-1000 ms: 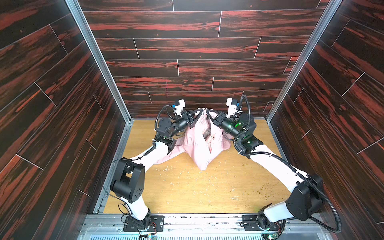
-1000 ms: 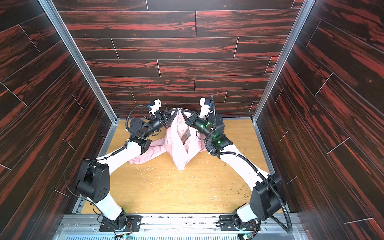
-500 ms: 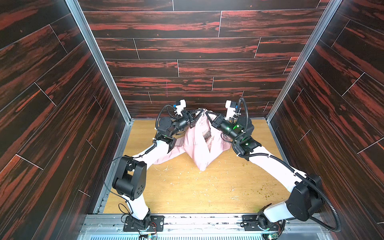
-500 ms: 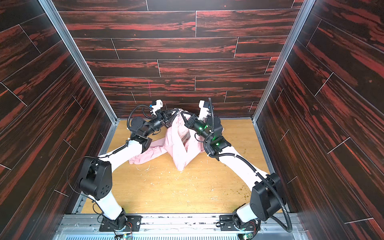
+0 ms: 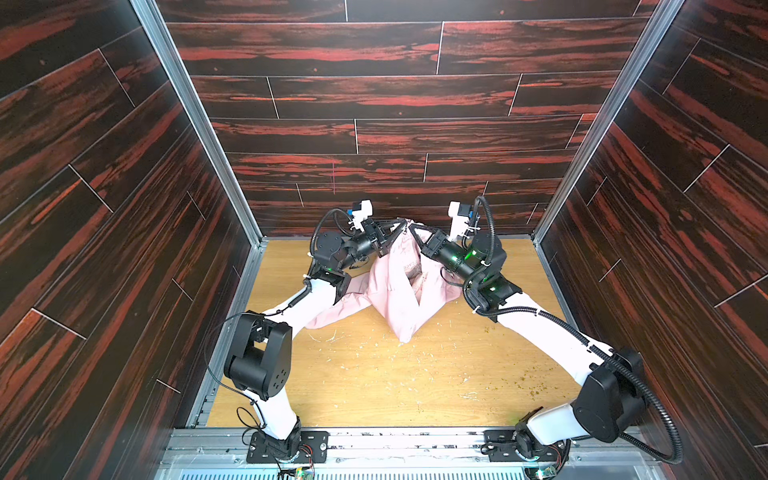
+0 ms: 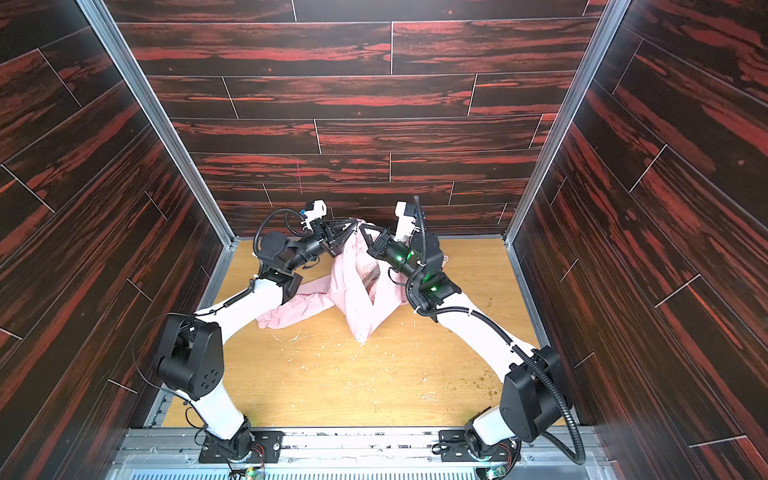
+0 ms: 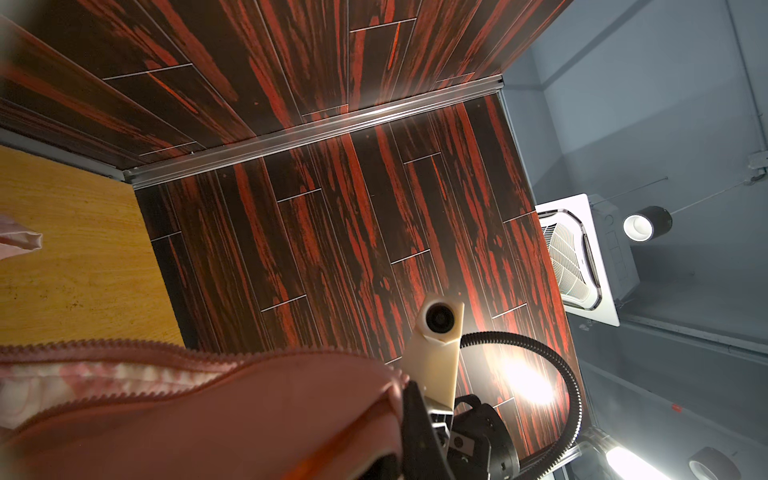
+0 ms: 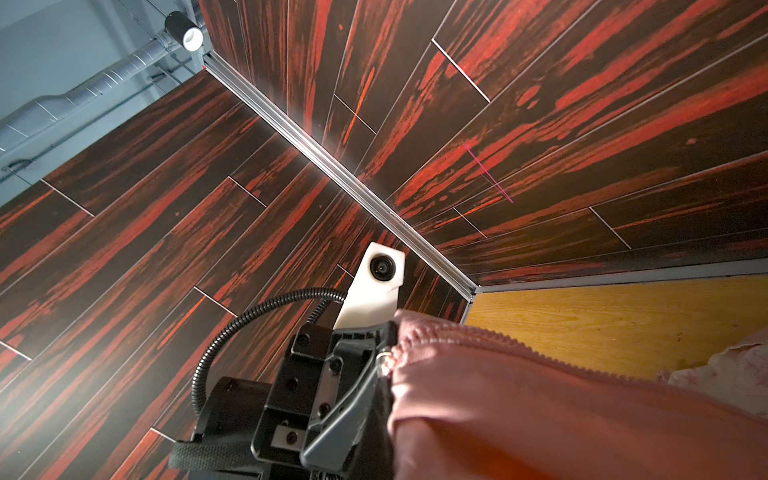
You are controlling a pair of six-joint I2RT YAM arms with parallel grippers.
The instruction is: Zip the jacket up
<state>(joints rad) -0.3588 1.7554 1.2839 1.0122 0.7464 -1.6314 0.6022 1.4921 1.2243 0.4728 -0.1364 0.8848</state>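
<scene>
left tool (image 5: 398,226) is pressed together, pinching the top edge of the jacket (image 5: 395,291). right tool (image 5: 415,231) pinches the other edge of the open front just beside it. both are held up near the back wall (image 5: 374,137). the pink jacket hangs from them in folds, its lower end on the tabletop (image 5: 395,374). one sleeve (image 5: 336,309) lies under the left arm. the zipper teeth (image 7: 124,345) are parted.

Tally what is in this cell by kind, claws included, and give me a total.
Pink jacket: 1
Claws: 2, the left claw and the right claw, each shut on the jacket
Wooden table: 1
Total: 4
</scene>
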